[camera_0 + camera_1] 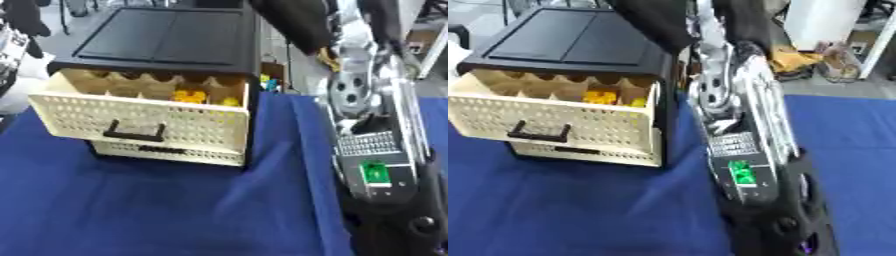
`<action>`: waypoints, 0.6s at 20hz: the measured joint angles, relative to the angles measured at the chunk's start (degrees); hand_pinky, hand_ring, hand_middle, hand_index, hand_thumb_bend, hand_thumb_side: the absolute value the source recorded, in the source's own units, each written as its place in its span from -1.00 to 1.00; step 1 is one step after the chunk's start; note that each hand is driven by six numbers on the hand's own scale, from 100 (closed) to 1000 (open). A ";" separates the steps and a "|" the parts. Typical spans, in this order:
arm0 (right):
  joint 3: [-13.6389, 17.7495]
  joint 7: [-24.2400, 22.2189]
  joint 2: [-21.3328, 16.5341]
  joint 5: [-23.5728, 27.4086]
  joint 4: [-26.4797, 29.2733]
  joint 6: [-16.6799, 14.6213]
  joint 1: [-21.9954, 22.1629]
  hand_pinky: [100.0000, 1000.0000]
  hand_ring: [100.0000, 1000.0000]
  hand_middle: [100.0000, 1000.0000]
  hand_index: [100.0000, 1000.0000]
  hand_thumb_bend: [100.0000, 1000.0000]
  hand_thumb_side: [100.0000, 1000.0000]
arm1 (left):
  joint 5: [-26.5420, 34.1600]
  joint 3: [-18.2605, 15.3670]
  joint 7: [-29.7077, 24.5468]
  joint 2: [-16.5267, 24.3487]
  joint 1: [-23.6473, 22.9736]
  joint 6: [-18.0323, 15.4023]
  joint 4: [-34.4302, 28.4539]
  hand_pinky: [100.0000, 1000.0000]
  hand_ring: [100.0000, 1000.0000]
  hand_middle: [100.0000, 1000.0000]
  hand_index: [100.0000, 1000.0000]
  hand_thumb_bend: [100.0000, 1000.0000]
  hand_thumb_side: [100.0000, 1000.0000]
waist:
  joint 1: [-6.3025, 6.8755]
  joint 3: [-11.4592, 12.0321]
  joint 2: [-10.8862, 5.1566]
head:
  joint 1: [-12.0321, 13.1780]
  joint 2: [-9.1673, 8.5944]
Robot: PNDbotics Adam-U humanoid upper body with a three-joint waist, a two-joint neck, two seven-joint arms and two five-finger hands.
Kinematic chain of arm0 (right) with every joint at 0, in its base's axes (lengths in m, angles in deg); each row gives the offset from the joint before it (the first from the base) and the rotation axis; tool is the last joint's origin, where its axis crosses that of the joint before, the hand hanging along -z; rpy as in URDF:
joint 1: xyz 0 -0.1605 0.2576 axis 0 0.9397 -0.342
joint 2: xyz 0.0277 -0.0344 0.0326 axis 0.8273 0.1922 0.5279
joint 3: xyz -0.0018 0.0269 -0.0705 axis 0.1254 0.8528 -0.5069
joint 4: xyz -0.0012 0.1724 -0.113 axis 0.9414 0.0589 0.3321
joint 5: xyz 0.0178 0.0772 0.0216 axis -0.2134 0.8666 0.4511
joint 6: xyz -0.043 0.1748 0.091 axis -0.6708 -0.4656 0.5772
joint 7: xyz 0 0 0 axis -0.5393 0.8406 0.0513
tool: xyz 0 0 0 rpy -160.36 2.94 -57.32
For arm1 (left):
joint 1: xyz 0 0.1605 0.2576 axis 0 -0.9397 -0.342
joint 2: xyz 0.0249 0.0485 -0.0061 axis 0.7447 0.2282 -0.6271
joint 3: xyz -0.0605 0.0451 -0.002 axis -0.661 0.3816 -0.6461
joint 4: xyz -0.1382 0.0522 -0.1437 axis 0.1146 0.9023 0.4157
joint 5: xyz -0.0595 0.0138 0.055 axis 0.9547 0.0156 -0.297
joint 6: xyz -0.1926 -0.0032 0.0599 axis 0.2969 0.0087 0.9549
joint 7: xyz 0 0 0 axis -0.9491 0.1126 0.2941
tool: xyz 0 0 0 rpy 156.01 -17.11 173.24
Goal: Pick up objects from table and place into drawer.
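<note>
A black cabinet (166, 35) stands on the blue cloth at the upper left. Its cream perforated top drawer (140, 120) is pulled out, with a black handle (134, 132) on its front. Yellow objects (188, 96) lie inside the drawer toward its right side. My right arm (737, 115), silver and black with a green light (741, 172), rises from the bottom edge just right of the cabinet. Its upper end, my right hand (785, 225), runs off the top edge with nothing seen in it. My left hand shows at the left edge.
Below the open drawer is a second cream drawer (166, 150), closed. Blue cloth (157, 210) covers the table in front of the cabinet. Small yellow and blue bits (267, 81) peek out behind the cabinet's right side. My black and white left hand sits at the left edge.
</note>
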 measured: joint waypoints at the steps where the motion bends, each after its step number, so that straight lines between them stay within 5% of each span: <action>1: 0.24 0.44 -0.36 0.47 1.51 0.25 0.36 0.36 0.48 -0.41 -0.01 -0.18 0.76 | 0.01 0.00 0.04 0.00 0.00 0.01 0.00 -0.80 -0.29 -0.11 0.49 -0.64 0.97 | 0.11 -0.01 -0.04 | 0.06 0.00; 7: 1.79 6.98 -2.37 2.28 6.96 -0.50 2.24 0.33 0.48 -0.19 0.10 -1.00 0.69 | 0.11 -0.06 0.54 0.00 -0.01 -0.02 0.00 -0.80 -0.29 -0.11 0.49 -0.64 0.96 | 0.76 -0.44 -0.26 | 0.53 0.00; 12: 2.98 20.17 -3.90 4.56 7.37 -8.80 5.30 0.23 0.42 -0.02 0.22 -1.00 0.75 | 0.50 -0.31 1.14 -0.01 -0.01 -0.27 0.00 -0.80 -0.29 -0.11 0.49 -0.63 0.96 | 1.37 -1.08 -0.25 | 0.96 0.01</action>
